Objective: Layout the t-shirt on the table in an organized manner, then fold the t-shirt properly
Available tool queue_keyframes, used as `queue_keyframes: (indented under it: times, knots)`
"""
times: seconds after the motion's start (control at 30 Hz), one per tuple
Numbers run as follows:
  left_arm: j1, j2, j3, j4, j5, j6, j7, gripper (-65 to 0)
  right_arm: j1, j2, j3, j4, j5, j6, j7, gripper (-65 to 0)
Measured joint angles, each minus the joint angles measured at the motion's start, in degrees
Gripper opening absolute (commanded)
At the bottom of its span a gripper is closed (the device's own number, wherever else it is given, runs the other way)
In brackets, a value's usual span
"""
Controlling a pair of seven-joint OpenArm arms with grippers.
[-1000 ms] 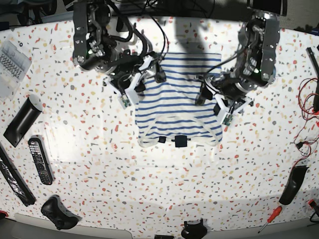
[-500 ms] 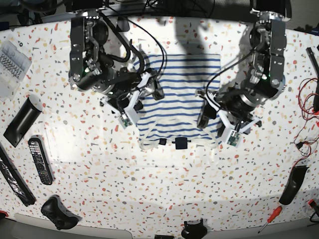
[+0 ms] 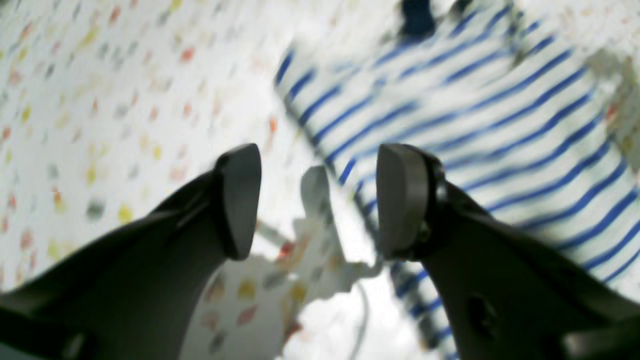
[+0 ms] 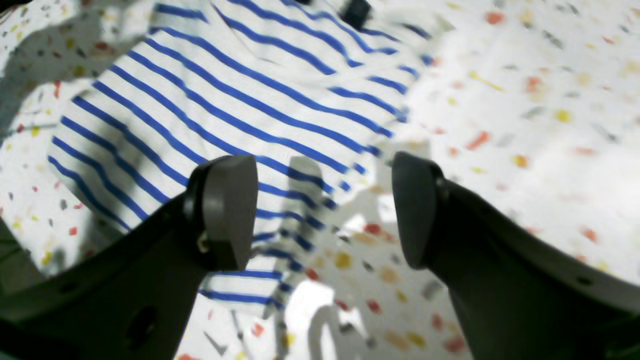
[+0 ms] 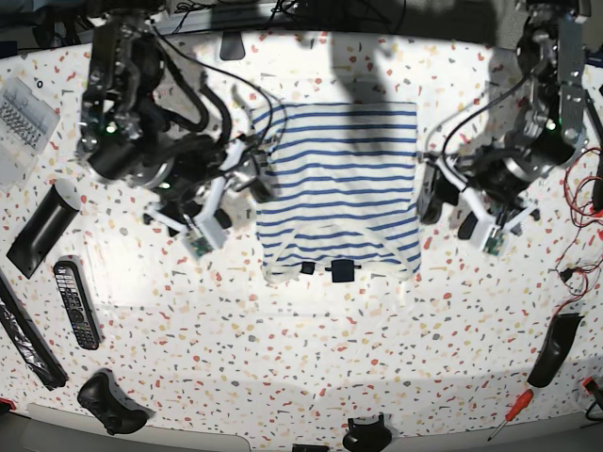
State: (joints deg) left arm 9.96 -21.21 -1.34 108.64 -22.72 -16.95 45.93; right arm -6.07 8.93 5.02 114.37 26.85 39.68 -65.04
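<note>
Both my arms have swung outward off the t-shirt (image 5: 337, 193) since the last frames; a second ago they sat over its side edges, now each is out beside it over bare desk (image 5: 311, 348).

Left fingers (image 3: 320, 200) half open, nothing between them. In the left wrist view they hang above the shirt's edge: one fingertip (image 3: 240, 200) over speckled desk, the other (image 3: 402, 200) over striped cloth. View is blurry.

Right fingers (image 4: 325, 210) spread wider, empty. One fingertip (image 4: 227, 210) is over the stripes, the other (image 4: 415, 210) over desk, with the cloth edge running between them.

In the base view the left fingers (image 5: 449, 209) sit just off the shirt's edge on that view's right, the right fingers (image 5: 256, 179) just off the edge on its left.

Shirt lies flat mid-desk, roughly rectangular, stripes running across. Far edge straight, near edge a bit rumpled with two small dark tags (image 5: 340, 271).

Around the edges of the desk: a remote (image 5: 76, 303), a game controller (image 5: 110, 403), a red-handled screwdriver (image 5: 510, 412), red wires (image 5: 579, 217).
</note>
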Motion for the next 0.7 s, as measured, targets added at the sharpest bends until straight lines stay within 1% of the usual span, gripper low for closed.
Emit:
queue_keyframes:
  times: [0.1,0.2,0.3,0.37,0.6,0.7]
  knots:
    - [3.6,-1.5,-3.3,0.0,0.3,-0.5,-0.2,-31.5,-1.9,1.4,4.5,2.0,3.8,0.0,-0.5,-24.6]
    - [7.6,-1.5,-6.5,0.7,0.0,-3.0,-0.3,-31.5,-5.7,2.9,9.5,3.3,5.7,0.0,-0.7,-24.6]
    - [12.3,-1.3,-9.0,3.6,-1.5,-6.0,-0.1,-31.5,-10.4,4.7,14.1,4.8,7.4,0.0,-0.9,-24.6]
    - [15.5,-1.4,-10.6,5.8,-1.5,-7.2,0.2,-31.5,-13.9,5.8,16.9,6.1,7.4,0.0,-0.8,-24.6]
    - [26.6,-1.5,-16.6,12.7,-1.5,-7.3,0.7,-31.5,-28.7,10.0,24.6,12.1,7.7,0.1,-0.9,-24.6]
    - [31.0,-1.5,-18.5,14.0,-1.5,-7.3,0.5,-31.5,-34.7,11.0,27.0,14.9,7.7,0.1,-0.9,-24.6]
